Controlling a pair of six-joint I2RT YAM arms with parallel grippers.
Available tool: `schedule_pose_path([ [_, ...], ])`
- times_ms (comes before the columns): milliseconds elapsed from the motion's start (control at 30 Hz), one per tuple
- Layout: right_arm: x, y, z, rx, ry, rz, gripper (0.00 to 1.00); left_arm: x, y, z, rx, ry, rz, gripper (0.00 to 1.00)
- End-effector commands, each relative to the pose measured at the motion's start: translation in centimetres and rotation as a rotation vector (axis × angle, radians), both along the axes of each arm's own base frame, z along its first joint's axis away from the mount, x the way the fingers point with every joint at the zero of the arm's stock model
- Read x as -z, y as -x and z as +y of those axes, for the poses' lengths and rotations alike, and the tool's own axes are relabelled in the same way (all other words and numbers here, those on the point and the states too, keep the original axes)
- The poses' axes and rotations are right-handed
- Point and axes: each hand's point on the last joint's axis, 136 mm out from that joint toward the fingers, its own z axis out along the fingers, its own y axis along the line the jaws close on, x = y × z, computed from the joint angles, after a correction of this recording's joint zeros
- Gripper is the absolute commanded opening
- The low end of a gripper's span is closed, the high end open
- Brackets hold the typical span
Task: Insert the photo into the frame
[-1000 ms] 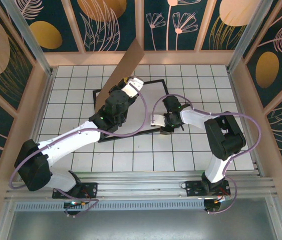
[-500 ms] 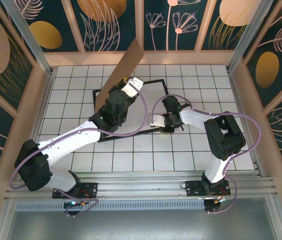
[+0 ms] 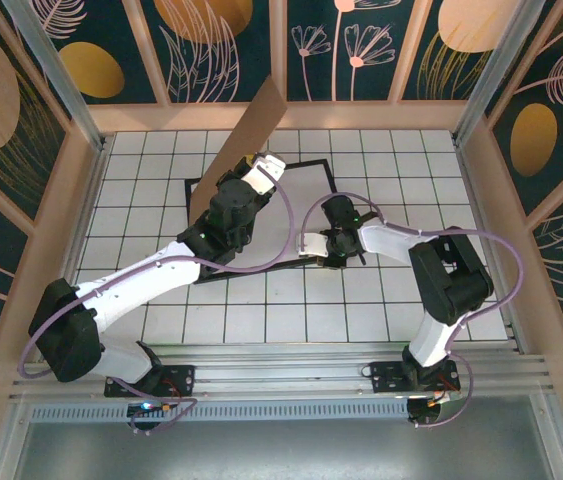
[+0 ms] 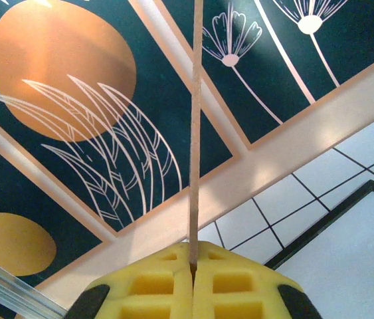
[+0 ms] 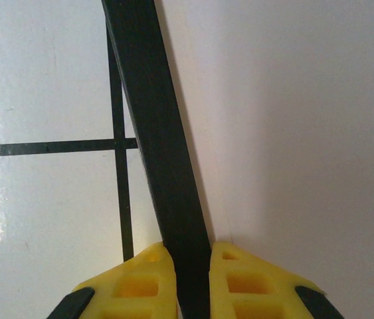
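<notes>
Top view: my left gripper [image 3: 261,165] holds the brown backing board [image 3: 241,150] raised above the frame [image 3: 301,163], which lies flat on the tiled table [image 3: 401,300]. My right gripper [image 3: 323,243] has crept slightly inward. Left wrist: fingers clamped on the board's edge. Right wrist: fingers pinch the frame's black rim, so it is steadied for loading.

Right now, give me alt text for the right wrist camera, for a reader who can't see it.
The right hand is shut on the frame, its yellow pads pressed to either side of the narrow black rim, which runs up the picture. A plain white surface lies right of the rim, the white tiled table left of it.
</notes>
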Motion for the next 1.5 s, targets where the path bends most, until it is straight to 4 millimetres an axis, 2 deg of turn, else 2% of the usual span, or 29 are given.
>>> schedule_pose_path([
  [0,-0.2,0.4,-0.4,0.004,0.019,-0.032,0.02,0.2,-0.4,0.7,-0.032,0.018,0.006,0.00],
  [133,-0.1,0.4,-1.1,0.012,0.033,-0.070,0.00,0.2,-0.3,0.7,-0.030,0.020,0.007,0.00],
  [700,-0.5,0.7,-1.0,-0.030,0.063,-0.247,0.01,0.3,-0.3,0.6,-0.025,0.024,0.011,0.00],
  [800,-0.6,0.6,-0.9,-0.002,0.050,-0.220,0.06,0.4,-0.4,0.5,-0.024,0.022,0.015,0.00],
  [1067,-2.4,0.5,-0.1,0.095,-0.037,-0.128,0.39,0.7,-0.4,0.3,-0.016,0.014,0.021,0.00],
  [1200,-3.9,0.8,0.0,0.158,-0.102,-0.082,0.48,1.0,-0.5,0.2,-0.012,0.011,0.026,0.00],
  [1267,-5.5,1.2,0.8,0.193,-0.188,-0.045,0.50,1.1,-0.4,0.1,-0.004,0.011,0.029,0.00],
  [1367,-8.7,-0.2,0.0,0.343,-0.336,-0.033,0.54,1.5,-0.4,-0.4,0.023,0.014,0.042,0.00],
  [1467,-12.6,-3.3,-2.8,0.585,-0.523,-0.058,0.55,2.2,-0.3,-1.4,0.071,0.012,0.066,0.00],
])
